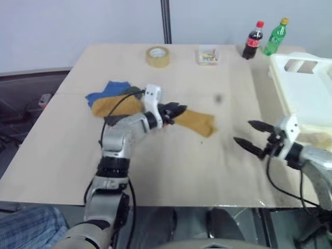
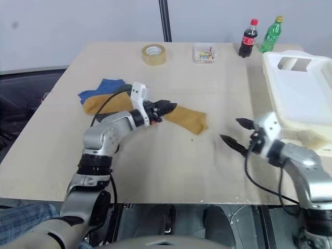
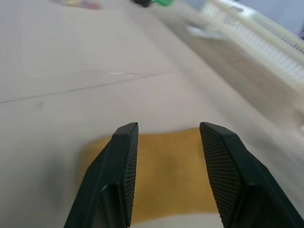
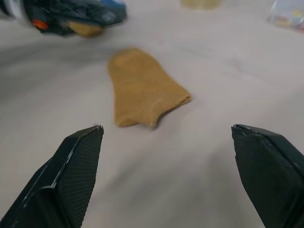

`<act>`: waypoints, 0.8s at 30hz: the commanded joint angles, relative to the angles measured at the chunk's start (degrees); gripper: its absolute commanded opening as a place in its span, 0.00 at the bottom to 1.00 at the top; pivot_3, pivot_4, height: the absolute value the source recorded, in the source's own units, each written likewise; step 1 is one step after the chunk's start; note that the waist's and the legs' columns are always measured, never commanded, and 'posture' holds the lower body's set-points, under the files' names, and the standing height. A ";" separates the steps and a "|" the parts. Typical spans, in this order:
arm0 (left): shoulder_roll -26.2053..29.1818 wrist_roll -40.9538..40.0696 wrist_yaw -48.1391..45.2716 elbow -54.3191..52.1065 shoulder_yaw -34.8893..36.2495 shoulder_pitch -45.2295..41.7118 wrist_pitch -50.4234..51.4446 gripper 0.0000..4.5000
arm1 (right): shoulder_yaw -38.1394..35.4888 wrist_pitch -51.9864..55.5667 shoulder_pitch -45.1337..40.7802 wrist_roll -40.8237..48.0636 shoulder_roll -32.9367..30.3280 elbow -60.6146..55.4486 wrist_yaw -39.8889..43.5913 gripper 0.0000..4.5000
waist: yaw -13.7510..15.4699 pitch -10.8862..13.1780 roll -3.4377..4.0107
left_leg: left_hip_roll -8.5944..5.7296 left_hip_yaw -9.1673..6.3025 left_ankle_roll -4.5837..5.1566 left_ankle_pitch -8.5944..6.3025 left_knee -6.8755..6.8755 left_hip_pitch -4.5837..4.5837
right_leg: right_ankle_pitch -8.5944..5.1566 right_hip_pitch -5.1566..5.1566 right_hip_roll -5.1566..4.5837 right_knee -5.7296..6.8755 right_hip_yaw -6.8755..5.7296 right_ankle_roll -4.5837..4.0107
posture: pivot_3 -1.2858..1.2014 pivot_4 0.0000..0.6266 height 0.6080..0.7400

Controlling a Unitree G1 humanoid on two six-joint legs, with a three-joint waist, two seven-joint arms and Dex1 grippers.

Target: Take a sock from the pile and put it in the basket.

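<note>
A mustard sock (image 1: 196, 122) lay flat on the worktop (image 1: 171, 171), apart from the pile (image 1: 115, 98), long axis running toward the right gripper (image 1: 252, 136); the left gripper (image 1: 176, 112) hovered at its near end, fingers parted, grasping nothing; the right, spread wide and empty, had bare worktop between; the basket (image 1: 306, 88) stood behind it at the edge.

Matt cloth sock (image 1: 196, 122) on smooth matt wooden table (image 1: 171, 166); glossy plastic basket (image 1: 306, 96).

This is looking like a lab or test room: a bare plywood table (image 1: 171, 171) is standing before a plain pale wall (image 1: 78, 26), carrying props such as a tape roll (image 1: 157, 56), two soda bottles (image 1: 253, 40) and a small clear box (image 1: 208, 55).
</note>
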 commanded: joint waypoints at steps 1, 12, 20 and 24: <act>3.80 -2.34 -11.36 -4.33 -1.26 1.65 -4.12 0.48 | 1.74 7.74 -4.28 -0.66 2.52 2.23 -5.70 1.00 | 0.04 0.01 -0.02 | -0.01 -0.03 -0.01 0.00 -0.02 -0.04 | 0.00 -0.03 -0.04 -0.02 -0.02 -0.01 | 0.52 0.24 0.99; 12.35 3.09 -21.45 -7.68 -3.13 11.87 -19.52 0.49 | 9.03 9.28 -11.75 -4.76 9.06 9.46 -5.46 0.78 | 0.01 0.06 0.02 | 0.03 0.06 0.19 -0.11 -0.17 -0.07 | 0.00 -0.25 -0.08 0.06 0.09 -0.02 | 0.52 0.24 0.99; 12.60 4.00 -20.53 -8.38 -2.41 15.49 -22.49 0.49 | 9.57 8.87 -11.23 -5.20 8.00 7.73 -3.13 0.05 | -0.15 0.07 0.04 | 0.01 0.06 0.23 -0.14 -0.20 -0.08 | 0.00 -0.28 -0.10 0.07 0.09 -0.01 | 0.52 0.24 0.99; 12.39 3.93 -19.25 -10.19 -2.03 18.12 -22.44 0.49 | 8.79 10.09 -9.71 -3.56 7.21 4.49 -1.40 0.02 | -0.18 0.07 0.04 | 0.02 0.07 0.25 -0.15 -0.21 -0.08 | 0.00 -0.28 -0.10 0.06 0.10 -0.01 | 0.52 0.24 0.99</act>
